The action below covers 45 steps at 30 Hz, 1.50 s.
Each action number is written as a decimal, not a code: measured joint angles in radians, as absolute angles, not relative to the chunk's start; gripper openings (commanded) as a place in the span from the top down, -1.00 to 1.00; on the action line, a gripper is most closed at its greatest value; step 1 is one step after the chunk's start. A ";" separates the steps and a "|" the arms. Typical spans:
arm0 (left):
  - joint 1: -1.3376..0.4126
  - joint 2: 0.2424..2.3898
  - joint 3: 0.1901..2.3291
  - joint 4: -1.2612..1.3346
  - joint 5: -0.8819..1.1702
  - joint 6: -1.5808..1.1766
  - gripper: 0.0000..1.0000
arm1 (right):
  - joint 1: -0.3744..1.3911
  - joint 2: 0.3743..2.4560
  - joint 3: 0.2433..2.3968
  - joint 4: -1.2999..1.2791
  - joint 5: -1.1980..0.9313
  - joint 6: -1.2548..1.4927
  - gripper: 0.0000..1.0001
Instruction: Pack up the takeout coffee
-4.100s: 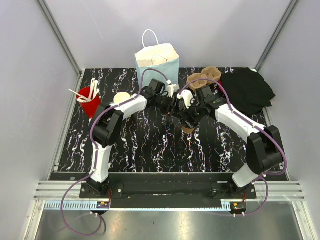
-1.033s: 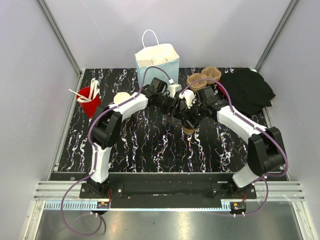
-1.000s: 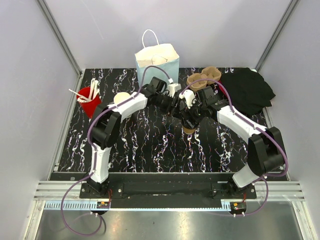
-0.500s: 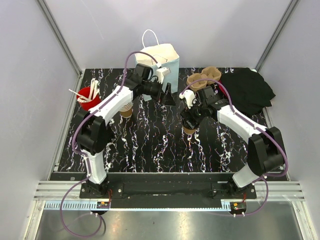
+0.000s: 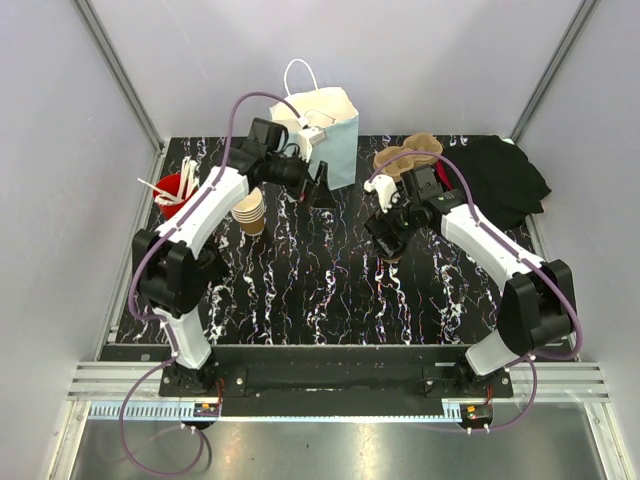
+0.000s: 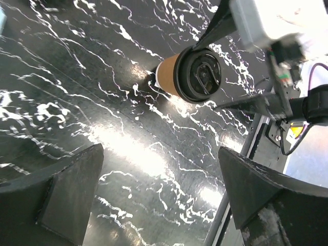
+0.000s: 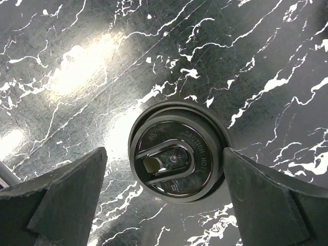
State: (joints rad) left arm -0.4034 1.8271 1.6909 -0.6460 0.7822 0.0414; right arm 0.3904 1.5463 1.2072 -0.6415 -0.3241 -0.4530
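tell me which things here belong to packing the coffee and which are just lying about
Job in hand: kraft cup with its black lid on; right gripper, open with a finger on each side of the cup; paper bag, likely where the coffee goes.

Lying about: stack of cups; red cup of white sticks; pulp carrier; black cloth.

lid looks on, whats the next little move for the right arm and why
Probably lift the right gripper away from the cup. The black lid looks seated on the rim, and the open fingers flank it from above, so moving clear of the cup seems the step before packing it.
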 measured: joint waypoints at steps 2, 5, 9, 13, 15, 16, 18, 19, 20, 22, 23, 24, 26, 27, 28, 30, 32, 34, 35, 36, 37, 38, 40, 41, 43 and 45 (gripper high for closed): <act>-0.391 1.797 1.695 -0.663 0.782 0.060 -0.97 | 0.388 1.542 1.209 -0.644 -0.323 -0.453 -0.99; -0.376 1.752 1.696 -0.672 0.782 0.076 -0.98 | 0.381 1.542 1.210 -0.651 -0.321 -0.453 -0.99; -0.365 1.729 1.696 -0.678 0.788 0.081 -0.98 | 0.363 1.546 1.210 -0.650 -0.316 -0.452 -0.99; -0.366 1.736 1.696 -0.691 0.793 0.080 -0.98 | 0.317 1.563 1.210 -0.648 -0.334 -0.447 -0.99; -0.367 1.739 1.696 -0.694 0.797 0.080 -0.98 | 0.291 1.573 1.210 -0.648 -0.349 -0.444 -1.00; -0.367 1.741 1.696 -0.696 0.800 0.080 -0.98 | 0.278 1.577 1.210 -0.648 -0.361 -0.442 -0.99; -0.367 1.745 1.696 -0.697 0.805 0.079 -0.97 | 0.250 1.586 1.210 -0.649 -0.393 -0.437 -0.99; -0.367 1.747 1.696 -0.698 0.806 0.079 -0.98 | 0.237 1.590 1.212 -0.652 -0.413 -0.434 -0.99; -0.367 1.750 1.696 -0.698 0.808 0.079 -0.98 | 0.219 1.595 1.216 -0.655 -0.440 -0.429 -0.99; -0.367 1.753 1.696 -0.701 0.811 0.079 -0.98 | 0.193 1.600 1.227 -0.659 -0.480 -0.423 -0.99; -0.367 1.753 1.696 -0.701 0.812 0.079 -0.98 | 0.183 1.600 1.232 -0.662 -0.501 -0.419 -0.98; -0.367 1.753 1.695 -0.701 0.813 0.079 -0.98 | 0.171 1.600 1.239 -0.665 -0.523 -0.416 -0.98; -0.367 1.753 1.695 -0.701 0.817 0.079 -0.98 | 0.159 1.600 1.253 -0.672 -0.552 -0.410 -0.98; -0.367 1.753 1.693 -0.701 0.819 0.079 -0.98 | 0.158 1.600 1.258 -0.674 -0.563 -0.409 -0.96; -0.367 1.753 1.692 -0.701 0.820 0.079 -0.98 | 0.157 1.600 1.262 -0.678 -0.570 -0.407 -0.94; -0.367 1.753 1.686 -0.698 0.820 0.080 -0.98 | 0.158 1.595 1.266 -0.682 -0.569 -0.408 -0.92; -0.367 1.753 1.678 -0.694 0.818 0.082 -0.98 | 0.158 1.580 1.266 -0.688 -0.561 -0.416 -0.88; -0.366 1.753 1.665 -0.694 0.818 0.086 -0.98 | 0.158 1.555 1.266 -0.695 -0.542 -0.426 -0.86; -0.366 1.753 1.657 -0.694 0.818 0.090 -0.98 | 0.158 1.540 1.266 -0.696 -0.532 -0.432 -0.85; -0.364 1.752 1.647 -0.694 0.819 0.094 -0.98 | 0.158 1.523 1.269 -0.701 -0.517 -0.440 -0.85; -0.361 1.749 1.638 -0.695 0.819 0.099 -0.98 | 0.158 1.507 1.273 -0.704 -0.508 -0.447 -0.84; -0.356 1.745 1.629 -0.696 0.819 0.102 -0.98 | 0.158 1.491 1.281 -0.708 -0.498 -0.454 -0.84; -0.340 1.731 1.618 -0.701 0.819 0.110 -0.98 | 0.158 1.463 1.308 -0.723 -0.485 -0.471 -0.84; -0.331 1.722 1.615 -0.702 0.818 0.114 -0.98 | 0.158 1.451 1.324 -0.733 -0.482 -0.481 -0.85; -0.303 1.691 1.609 -0.711 0.812 0.130 -0.98 | 0.158 1.431 1.360 -0.756 -0.480 -0.500 -0.86; -0.270 1.648 1.609 -0.718 0.796 0.152 -0.98 | 0.158 1.419 1.398 -0.785 -0.483 -0.520 -0.84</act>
State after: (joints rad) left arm -0.2699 1.6482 1.6093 -0.7177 0.7959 0.1524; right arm 0.1577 1.4189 1.3975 -0.7845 -0.4831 -0.5201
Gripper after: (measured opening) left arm 0.987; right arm 0.927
